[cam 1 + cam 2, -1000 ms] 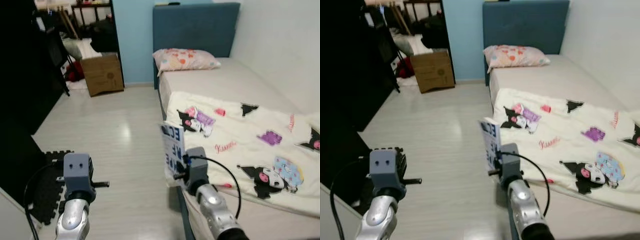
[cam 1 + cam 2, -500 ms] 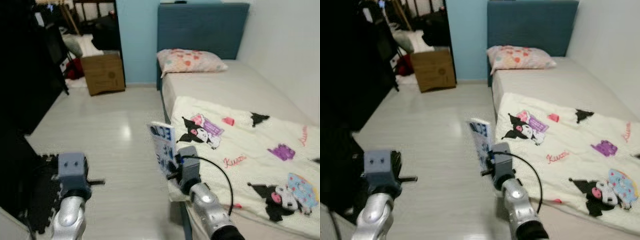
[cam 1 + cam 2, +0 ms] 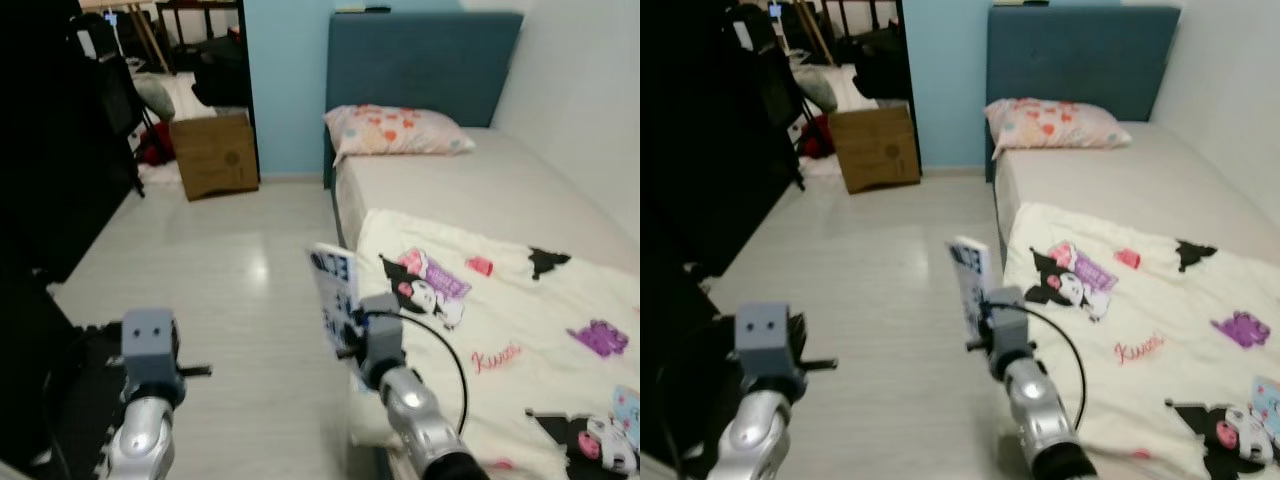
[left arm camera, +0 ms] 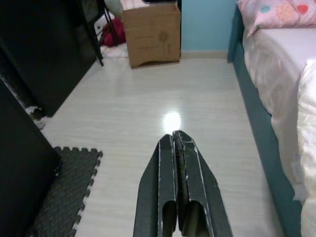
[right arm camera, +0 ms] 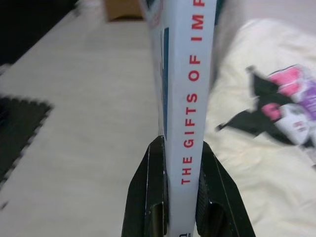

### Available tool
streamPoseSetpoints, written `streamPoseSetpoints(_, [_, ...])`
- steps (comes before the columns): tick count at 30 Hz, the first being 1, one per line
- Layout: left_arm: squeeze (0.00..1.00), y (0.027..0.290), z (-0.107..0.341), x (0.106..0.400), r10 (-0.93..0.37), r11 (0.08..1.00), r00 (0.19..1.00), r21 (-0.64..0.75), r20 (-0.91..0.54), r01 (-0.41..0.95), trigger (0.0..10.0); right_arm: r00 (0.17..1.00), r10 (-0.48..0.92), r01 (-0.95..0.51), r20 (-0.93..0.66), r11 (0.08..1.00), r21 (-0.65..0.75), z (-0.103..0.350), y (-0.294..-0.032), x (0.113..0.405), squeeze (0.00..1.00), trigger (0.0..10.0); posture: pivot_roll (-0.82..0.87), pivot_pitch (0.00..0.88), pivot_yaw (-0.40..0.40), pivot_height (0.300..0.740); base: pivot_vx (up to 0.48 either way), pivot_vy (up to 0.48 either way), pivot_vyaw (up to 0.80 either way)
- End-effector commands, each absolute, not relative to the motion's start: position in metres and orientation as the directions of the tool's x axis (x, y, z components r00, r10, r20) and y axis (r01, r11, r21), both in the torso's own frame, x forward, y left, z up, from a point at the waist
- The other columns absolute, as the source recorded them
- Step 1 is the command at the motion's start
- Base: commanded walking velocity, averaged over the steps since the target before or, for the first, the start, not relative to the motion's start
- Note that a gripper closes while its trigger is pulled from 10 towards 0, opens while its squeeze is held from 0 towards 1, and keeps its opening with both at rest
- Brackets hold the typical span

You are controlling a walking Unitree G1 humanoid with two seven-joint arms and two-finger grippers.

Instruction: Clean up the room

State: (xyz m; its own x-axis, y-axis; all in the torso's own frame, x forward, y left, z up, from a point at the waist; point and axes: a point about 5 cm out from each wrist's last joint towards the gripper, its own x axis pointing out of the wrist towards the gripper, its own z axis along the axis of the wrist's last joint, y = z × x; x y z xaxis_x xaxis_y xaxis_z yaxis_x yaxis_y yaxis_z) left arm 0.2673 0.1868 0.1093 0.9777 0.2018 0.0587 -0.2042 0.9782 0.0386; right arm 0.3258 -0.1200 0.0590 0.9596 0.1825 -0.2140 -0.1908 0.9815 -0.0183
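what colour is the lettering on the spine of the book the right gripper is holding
Red, on a white spine; the book shows best in the right wrist view, clamped in the right gripper.

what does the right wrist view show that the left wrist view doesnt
Right wrist view: the right tool shut on a white book, its spine reading THE GIFTS OF IMP in red, beside the cartoon-print blanket.

Left wrist view: the left tool shut and holding nothing, a pink pillow and a dark foam mat.

Both: the pale floor and a cardboard box.

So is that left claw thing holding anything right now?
No, the left gripper has its two black fingers pressed together with nothing between them, hanging above the pale floor.
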Motion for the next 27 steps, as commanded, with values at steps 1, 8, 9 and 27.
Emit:
streamPoseSetpoints(1, [0.0,0.193,0.1,0.266,0.221,0.973,0.975,0.065,0.017,-0.222,10.0,0.965,0.194,-0.2,-0.179,0.98,-0.017,0.067,-0.11,0.33,0.0,10.0,0.01,0.081,-0.029,0.74,0.368,0.0,0.0])
streamPoseSetpoints(8, [0.0,0.196,0.099,0.272,0.217,0.974,0.976,0.068,0.012,-0.217,10.0,0.969,0.192,-0.199,-0.159,0.979,-0.034,0.07,-0.11,0.332,0.0,10.0,0.01,0.077,-0.027,0.74,0.37,0.0,0.0])
streamPoseSetpoints(9, [0.0,0.195,0.099,0.273,0.216,0.974,0.976,0.069,0.011,-0.216,10.0,0.97,0.187,-0.194,-0.153,0.98,-0.035,0.07,-0.11,0.332,0.0,10.0,0.0,0.077,-0.025,0.74,0.368,0.0,0.0])
streamPoseSetpoints(27, [0.0,0.196,0.103,0.283,0.211,0.974,0.977,0.073,0.028,-0.212,10.0,0.984,0.132,-0.135,-0.118,0.991,-0.02,0.077,-0.121,0.338,0.0,10.0,-0.02,0.068,-0.024,0.74,0.369,0.0,0.0])
